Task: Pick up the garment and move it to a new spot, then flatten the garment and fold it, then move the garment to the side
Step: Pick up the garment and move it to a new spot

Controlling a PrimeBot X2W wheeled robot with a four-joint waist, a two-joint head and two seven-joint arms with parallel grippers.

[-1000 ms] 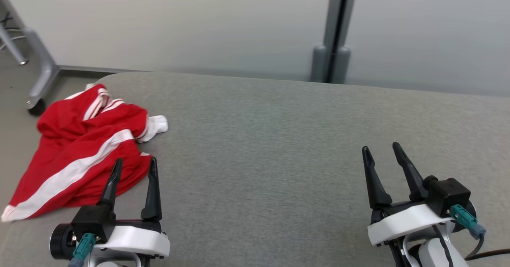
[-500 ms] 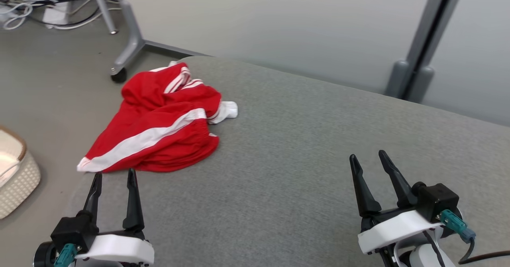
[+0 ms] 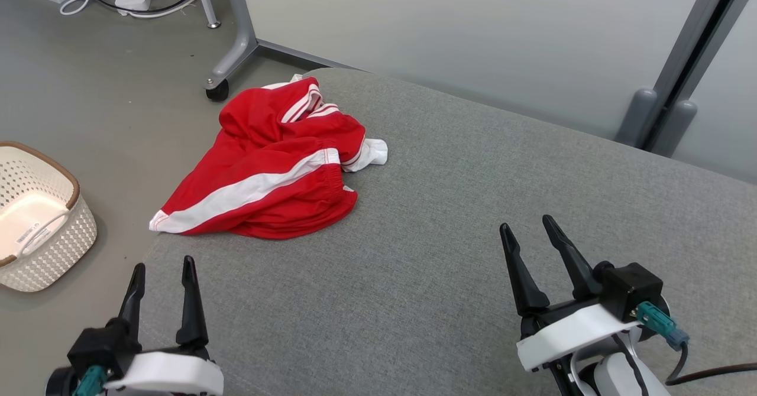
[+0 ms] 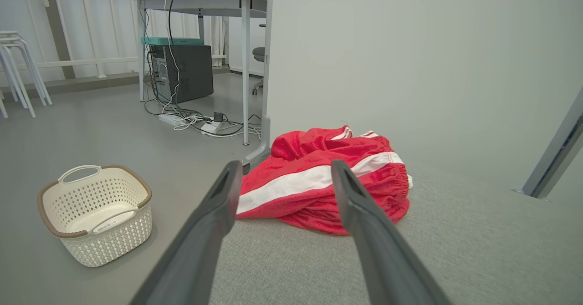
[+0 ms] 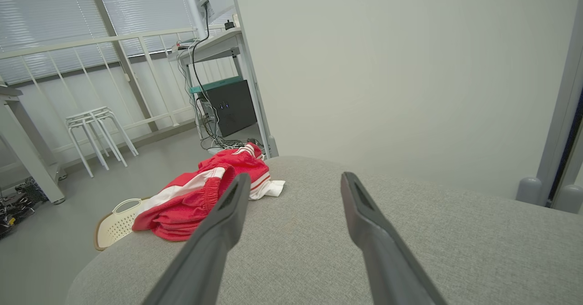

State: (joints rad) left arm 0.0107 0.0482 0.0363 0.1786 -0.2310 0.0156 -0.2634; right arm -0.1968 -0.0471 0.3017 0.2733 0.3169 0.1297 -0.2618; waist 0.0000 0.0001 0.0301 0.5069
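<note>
Near the garment (image 3: pixel 266 177) a basket (image 3: pixel 59 254) stands on the floor (image 3: pixel 89 59); left fingers (image 3: pixel 190 307) and right fingers (image 3: pixel 520 278) apart.

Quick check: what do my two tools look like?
Left tool and right tool each have two long tapered black fingers, a black block, a white wrist shell and a teal connector; a black cable trails from the right.

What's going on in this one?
A two-armed robot faces a grey table with a crumpled red garment lying at its far left edge. The left gripper and right gripper are both open and empty, held short of the cloth. Nothing has been picked up yet. A white basket sits on the floor to the left.
</note>
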